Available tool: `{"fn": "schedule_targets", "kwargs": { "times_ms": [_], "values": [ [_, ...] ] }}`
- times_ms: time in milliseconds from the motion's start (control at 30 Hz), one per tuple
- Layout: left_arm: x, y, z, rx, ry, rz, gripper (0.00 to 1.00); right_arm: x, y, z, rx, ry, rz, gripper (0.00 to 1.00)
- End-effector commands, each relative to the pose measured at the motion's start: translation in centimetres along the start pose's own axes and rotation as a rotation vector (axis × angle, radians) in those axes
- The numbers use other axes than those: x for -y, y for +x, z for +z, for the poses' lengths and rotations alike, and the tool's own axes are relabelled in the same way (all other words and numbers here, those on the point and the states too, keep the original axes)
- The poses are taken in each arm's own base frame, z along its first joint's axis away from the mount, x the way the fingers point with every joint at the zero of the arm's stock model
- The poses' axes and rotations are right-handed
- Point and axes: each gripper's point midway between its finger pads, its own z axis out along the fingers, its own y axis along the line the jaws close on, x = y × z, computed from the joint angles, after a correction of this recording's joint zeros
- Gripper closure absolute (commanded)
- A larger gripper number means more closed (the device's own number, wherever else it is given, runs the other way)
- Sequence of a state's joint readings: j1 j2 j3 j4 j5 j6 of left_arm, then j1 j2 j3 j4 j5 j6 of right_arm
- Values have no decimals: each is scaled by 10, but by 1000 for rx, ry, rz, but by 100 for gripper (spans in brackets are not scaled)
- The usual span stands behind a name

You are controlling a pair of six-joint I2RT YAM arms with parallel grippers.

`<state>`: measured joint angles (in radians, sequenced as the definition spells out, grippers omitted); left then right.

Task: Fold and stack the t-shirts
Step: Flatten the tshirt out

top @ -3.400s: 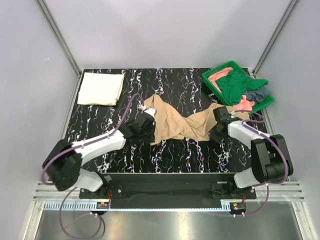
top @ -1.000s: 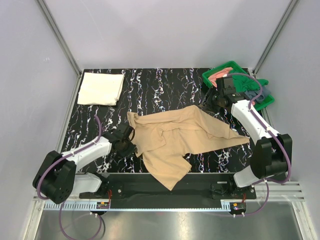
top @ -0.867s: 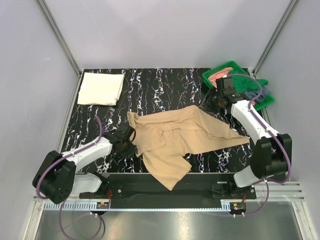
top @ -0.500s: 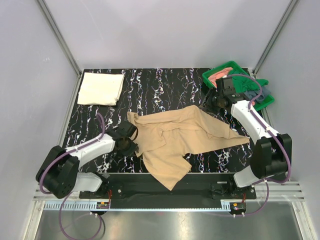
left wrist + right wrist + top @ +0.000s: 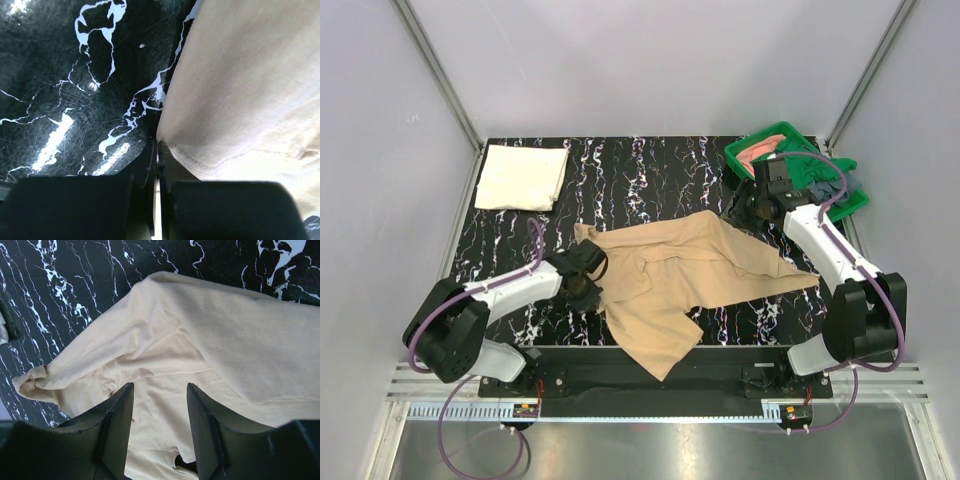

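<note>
Across mid-worktop: tan t-shirt, spread unfolded and rumpled, with one flap overhanging the near edge.
Far left corner: cream-white t-shirt, folded.
Far right: green tray, heaped with dark green t-shirt, salmon-pink t-shirt and grey-blue t-shirt. Their outlines are tangled and partly hidden behind the right arm.
Left gripper: at the tan t-shirt's left hem, fingers pressed together. The hem lies right at the tips; whether cloth is caught between them cannot be told.
Right gripper: fingers spread, holding nothing, poised above the tan t-shirt's far right part, near the green tray.
</note>
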<state>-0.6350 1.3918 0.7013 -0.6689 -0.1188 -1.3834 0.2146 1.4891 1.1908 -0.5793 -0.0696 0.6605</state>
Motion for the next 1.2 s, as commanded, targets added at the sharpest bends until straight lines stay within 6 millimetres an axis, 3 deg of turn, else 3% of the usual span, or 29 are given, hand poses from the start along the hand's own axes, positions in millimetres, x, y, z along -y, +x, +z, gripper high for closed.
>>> {"fn": "schedule_targets", "kwargs": {
  "times_ms": [0, 167, 200, 300, 400, 500, 633, 767, 967, 1167],
  "values": [
    [3, -21, -12, 110, 5, 23, 100, 8, 2, -15, -9, 22, 18, 46],
    [43, -81, -75, 340, 160, 93, 100, 50, 14, -16, -53, 123, 211, 44],
    [53, -96, -92, 395, 191, 130, 100, 66, 14, -17, -40, 155, 248, 44],
    [61, -134, -127, 492, 233, 131, 100, 96, 16, -21, -14, 228, 349, 44],
    [68, -151, -148, 537, 259, 164, 100, 119, 27, -23, 20, 304, 418, 44],
    [65, -163, -154, 554, 259, 163, 100, 146, 31, -26, 83, 380, 499, 44],
    [55, -182, -160, 597, 254, 135, 100, 163, 36, -25, 131, 423, 533, 45],
    [54, -186, -163, 602, 282, 132, 100, 177, 42, -21, 153, 472, 547, 46],
    [57, -184, -157, 584, 296, 146, 100, 175, 38, -4, 136, 445, 559, 56],
    [60, -181, -153, 567, 307, 151, 100, 184, 45, 5, 131, 477, 608, 56]
  ]
}}
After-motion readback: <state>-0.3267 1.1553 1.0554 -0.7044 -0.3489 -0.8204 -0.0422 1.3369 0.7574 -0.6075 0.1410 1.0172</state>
